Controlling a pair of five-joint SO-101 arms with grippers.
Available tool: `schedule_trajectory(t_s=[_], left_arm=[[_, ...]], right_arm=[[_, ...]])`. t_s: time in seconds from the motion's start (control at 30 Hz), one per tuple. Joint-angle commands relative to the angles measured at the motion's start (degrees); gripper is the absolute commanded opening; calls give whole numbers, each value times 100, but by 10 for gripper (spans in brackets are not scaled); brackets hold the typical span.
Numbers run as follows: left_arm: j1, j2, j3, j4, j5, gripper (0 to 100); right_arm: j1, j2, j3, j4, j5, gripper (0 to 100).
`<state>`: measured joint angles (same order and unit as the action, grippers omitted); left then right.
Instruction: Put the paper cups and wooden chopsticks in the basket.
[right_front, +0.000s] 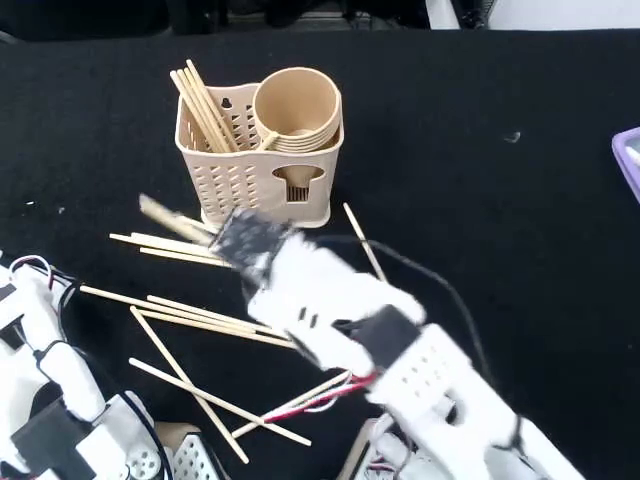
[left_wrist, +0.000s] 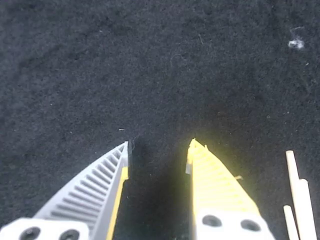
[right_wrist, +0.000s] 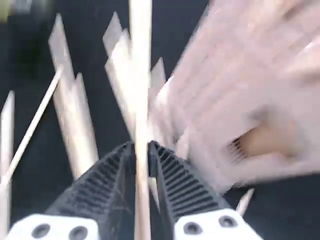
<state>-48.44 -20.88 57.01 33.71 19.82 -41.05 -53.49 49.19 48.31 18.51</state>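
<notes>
Table (right_front: 500, 200): covered in black cloth, viewed from above.

Basket (right_front: 250, 185): beige plastic with perforated walls, standing upright at the far middle of the table. It has two compartments side by side.

Paper cups (right_front: 298, 105): tan, nested in one stack with mouths up, seated in one compartment of the basket.

Bundled chopsticks (right_front: 205, 105): stand tilted in the other compartment, their ends well above the rim.

Loose chopsticks (right_front: 190, 315): many lie flat on the cloth in front of the basket, several of them crossing. One single stick (right_front: 362, 240) lies apart, near the basket's front corner.

Right arm (right_front: 400, 350): white, stretched from the near edge toward the basket. The right pincer (right_front: 240, 240) is just in front of the basket and blurred. In its own wrist view the black ridged jaws are pressed together, pinching a held chopstick (right_wrist: 141, 75) that runs lengthwise between them and on past the tips. The basket wall is close beyond.

Left arm (right_front: 50, 400): white, at the near left corner of the table. The left pincer (left_wrist: 159, 145) has one grey and one yellow jaw, spread apart over bare black cloth. A few stick ends (left_wrist: 299, 195) lie near it.

Purple item (right_front: 628, 160): cut off at the table's right edge; I cannot tell what it is.
</notes>
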Motion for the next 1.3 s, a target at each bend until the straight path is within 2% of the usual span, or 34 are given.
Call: schedule_trajectory(t_s=[0.0, 0.2, 0.33, 0.5, 0.77, 0.93, 1.27], left_arm=[[-22, -88, -163, -97, -35, 191], [-22, -88, -145, -97, -35, 191], [-22, -88, -136, -97, -35, 191], [-13, -88, -127, -97, -35, 191], [-13, -88, -127, -97, -35, 191], [-13, -88, -127, -97, -35, 191], [-4, -88, -127, -97, -35, 191]], right_arm=[[325, -312, -567, -1108, -26, 11], [448, 119, -690, -3121, -1187, 11], [457, 769, -963, -4404, -1477, 11], [457, 1719, -1657, -5266, -1855, 11], [475, 3292, -3319, -5415, -1916, 11], [879, 4242, -4066, -5389, -1943, 11], [1169, 5314, -4110, -5380, -1943, 11]])
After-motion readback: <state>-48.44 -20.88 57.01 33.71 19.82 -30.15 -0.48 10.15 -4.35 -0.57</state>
